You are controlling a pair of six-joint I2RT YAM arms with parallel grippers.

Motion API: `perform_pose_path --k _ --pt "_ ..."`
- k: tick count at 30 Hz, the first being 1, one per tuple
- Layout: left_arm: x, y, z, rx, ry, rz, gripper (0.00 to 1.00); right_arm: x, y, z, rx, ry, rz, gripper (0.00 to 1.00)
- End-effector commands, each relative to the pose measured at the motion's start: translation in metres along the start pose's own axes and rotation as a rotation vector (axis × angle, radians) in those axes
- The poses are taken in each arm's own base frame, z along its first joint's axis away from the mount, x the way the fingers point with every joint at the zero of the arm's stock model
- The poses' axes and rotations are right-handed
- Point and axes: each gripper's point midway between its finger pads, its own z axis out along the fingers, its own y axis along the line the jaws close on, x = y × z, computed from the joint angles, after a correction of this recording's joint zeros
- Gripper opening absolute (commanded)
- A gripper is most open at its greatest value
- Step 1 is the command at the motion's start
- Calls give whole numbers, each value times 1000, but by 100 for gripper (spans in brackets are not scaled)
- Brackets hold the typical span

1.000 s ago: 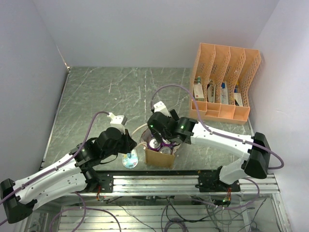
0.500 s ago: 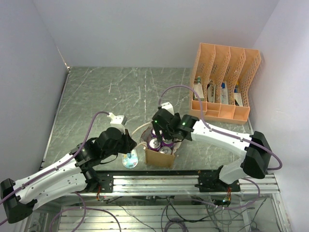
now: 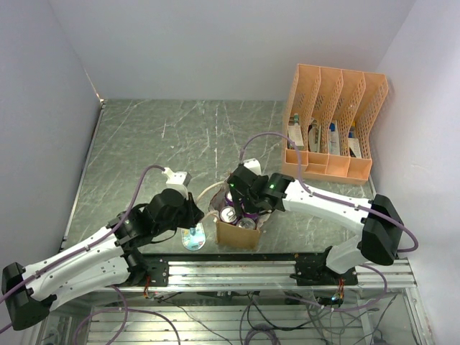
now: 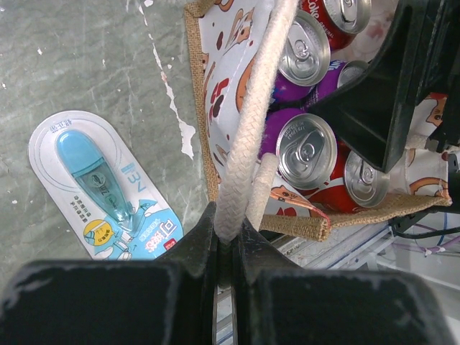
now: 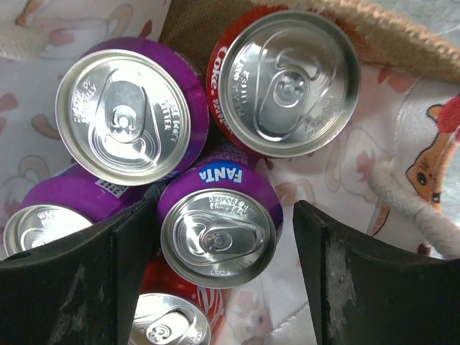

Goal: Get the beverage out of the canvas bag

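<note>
The tan-brown boxy canvas bag point(image 4: 295, 226) is coarse, rough-woven burlap outside, with a smooth matt printed cloth lining. Its cream-white braided rope handle point(image 4: 251, 122) looks soft and fuzzy. The purple Fanta can point(image 5: 218, 226) and the red Coke can point(image 5: 287, 79) at its 1 o'clock have glossy painted walls and bare brushed-metal lids.

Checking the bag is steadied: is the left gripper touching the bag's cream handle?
Touching: left wrist view shows the left gripper pinching the cream handle of the canvas bag.
</note>
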Motion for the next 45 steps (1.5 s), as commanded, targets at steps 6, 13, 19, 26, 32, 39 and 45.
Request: perform_pose_path --k 6,13,19,26,32,39,45 --pt "-6 -10 0 35 -12 -14 7 30 2 12 8 68 -20 76" --pt "-9 -9 -4 29 -19 -12 7 36 2 24 19 72 -25 75" --pt "-6 -6 -5 30 -22 -21 7 34 3 24 27 71 -38 66" --pt "-5 -5 -5 22 -15 -13 7 19 10 8 -19 23 -25 47" --pt "-6 -4 -5 19 -19 -12 7 -1 17 -17 -94 -53 2 30" --pt "-5 -4 -4 21 -17 -20 7 -19 15 -44 -151 -140 46 11" --pt "-5 -3 -6 16 -21 -20 7 -33 19 -67 -238 -219 99 3"
